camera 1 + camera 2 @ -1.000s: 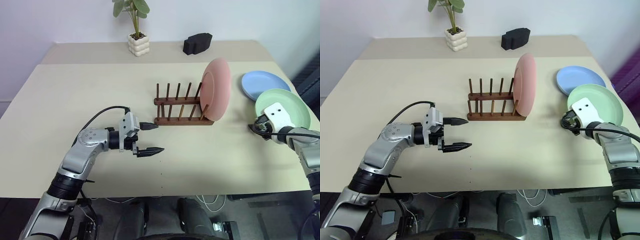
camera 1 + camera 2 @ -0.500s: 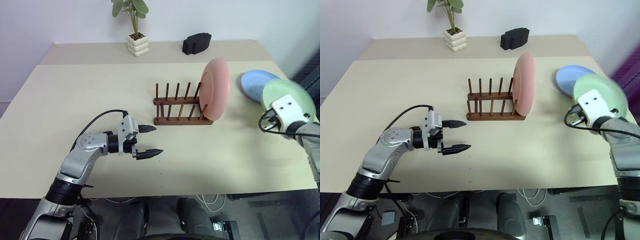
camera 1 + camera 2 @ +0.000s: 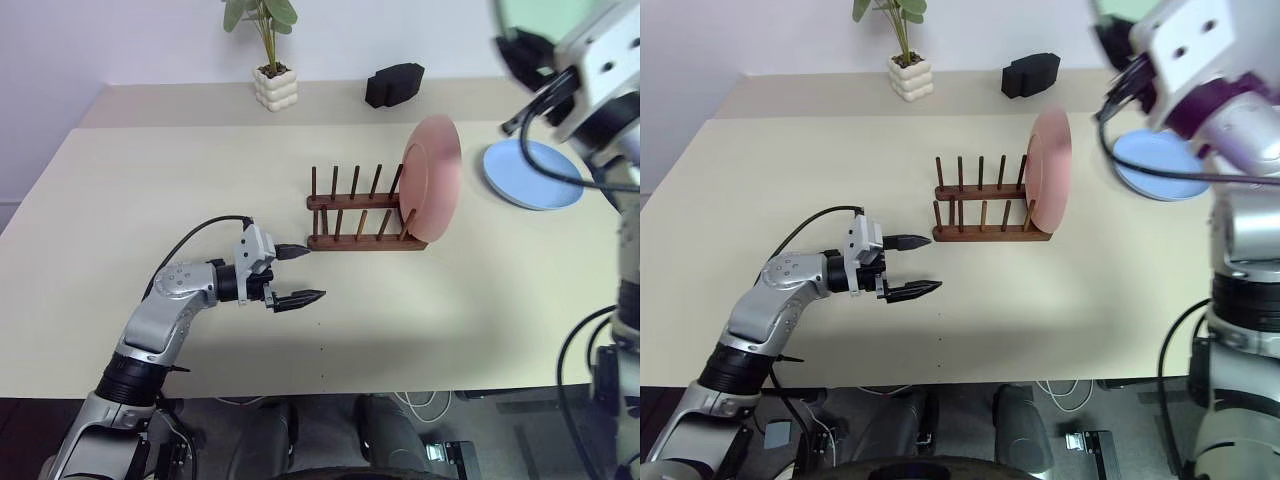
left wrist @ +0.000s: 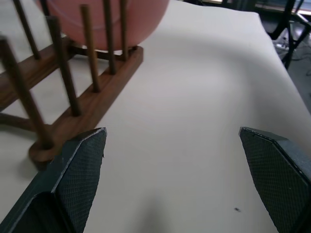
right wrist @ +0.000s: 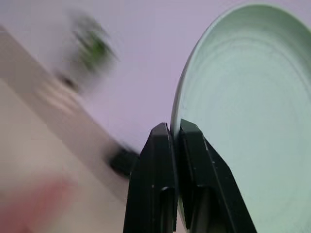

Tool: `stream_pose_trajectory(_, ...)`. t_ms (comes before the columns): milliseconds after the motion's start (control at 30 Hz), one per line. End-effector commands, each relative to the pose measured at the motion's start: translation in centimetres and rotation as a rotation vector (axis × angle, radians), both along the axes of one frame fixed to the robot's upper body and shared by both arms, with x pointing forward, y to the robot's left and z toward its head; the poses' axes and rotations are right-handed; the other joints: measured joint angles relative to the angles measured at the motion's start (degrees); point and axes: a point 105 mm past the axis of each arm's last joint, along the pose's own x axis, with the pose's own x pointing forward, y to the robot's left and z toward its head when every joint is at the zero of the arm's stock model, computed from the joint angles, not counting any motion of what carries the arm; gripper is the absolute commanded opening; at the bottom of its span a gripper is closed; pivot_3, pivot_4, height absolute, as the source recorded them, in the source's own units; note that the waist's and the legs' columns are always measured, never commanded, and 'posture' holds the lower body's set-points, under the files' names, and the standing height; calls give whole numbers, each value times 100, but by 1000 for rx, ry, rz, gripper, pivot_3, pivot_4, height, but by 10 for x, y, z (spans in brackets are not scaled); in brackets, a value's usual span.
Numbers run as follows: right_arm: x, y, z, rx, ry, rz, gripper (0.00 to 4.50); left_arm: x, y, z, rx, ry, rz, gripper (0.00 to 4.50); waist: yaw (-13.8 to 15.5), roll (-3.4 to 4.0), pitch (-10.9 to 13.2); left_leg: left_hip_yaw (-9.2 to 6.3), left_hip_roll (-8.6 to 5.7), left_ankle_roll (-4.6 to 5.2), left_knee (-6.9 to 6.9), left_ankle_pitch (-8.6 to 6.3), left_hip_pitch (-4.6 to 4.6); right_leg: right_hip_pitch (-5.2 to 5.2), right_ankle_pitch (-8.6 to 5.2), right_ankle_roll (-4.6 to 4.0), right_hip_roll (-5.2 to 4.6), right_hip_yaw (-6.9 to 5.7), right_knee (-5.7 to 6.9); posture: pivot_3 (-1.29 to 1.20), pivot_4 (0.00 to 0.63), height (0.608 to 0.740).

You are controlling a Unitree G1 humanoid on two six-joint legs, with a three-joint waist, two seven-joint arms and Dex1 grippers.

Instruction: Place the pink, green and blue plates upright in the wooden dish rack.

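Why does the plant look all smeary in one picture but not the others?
Right wrist view: the plant and table behind are motion-blurred, while the green plate in the right gripper is fairly sharp. Left eye view: the plant is crisp. Left wrist view: the rack is slightly soft.

You have bright, even light with soft shadows under the wooden dish rack (image 3: 362,215). The right wrist view smears with motion blur toward nine o'clock, though the green plate (image 5: 248,121) stays fairly sharp.

The green plate (image 5: 248,121) is cut off by the frame; potted plant (image 5: 90,48) blurred.
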Motion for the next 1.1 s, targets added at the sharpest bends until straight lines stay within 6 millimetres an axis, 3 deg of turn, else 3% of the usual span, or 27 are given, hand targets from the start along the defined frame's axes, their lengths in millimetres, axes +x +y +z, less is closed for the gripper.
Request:
stream_pose_trajectory(33, -36, 45, 15, 97, 20, 305, 76, 4, 11, 12, -21, -57, 55, 4500, 15, 0, 0, 0, -2, 0, 0, 0, -2, 0, 0, 0, -4, 0, 0, 0, 150, 740)
stream_pose_trajectory(200, -53, 73, 11, 405, 255, 604, 76, 6, 25, 14, -23, -63, 120, 4500, 24, -1, 0, -6, -3, 0, 2, 0, -4, 0, 0, -1, -13, -3, 0, 0, 150, 740)
stream_pose_trajectory(500, -42, 98, -34, 725, 651, 678, 76, 8, 42, 15, -7, -67, 170, 4500, 6, -1, 0, -7, 1, -1, 0, 0, -11, -18, 1, -6, -27, -1, 14, 0, 150, 740)
stream_pose_trajectory(1100, -19, 73, -50, 872, 721, 549, 76, 8, 42, 17, -5, -67, 163, 4500, -9, -1, 0, 1, -1, 0, -1, 0, -14, -24, 2, -4, -7, 0, 18, 0, 150, 740)
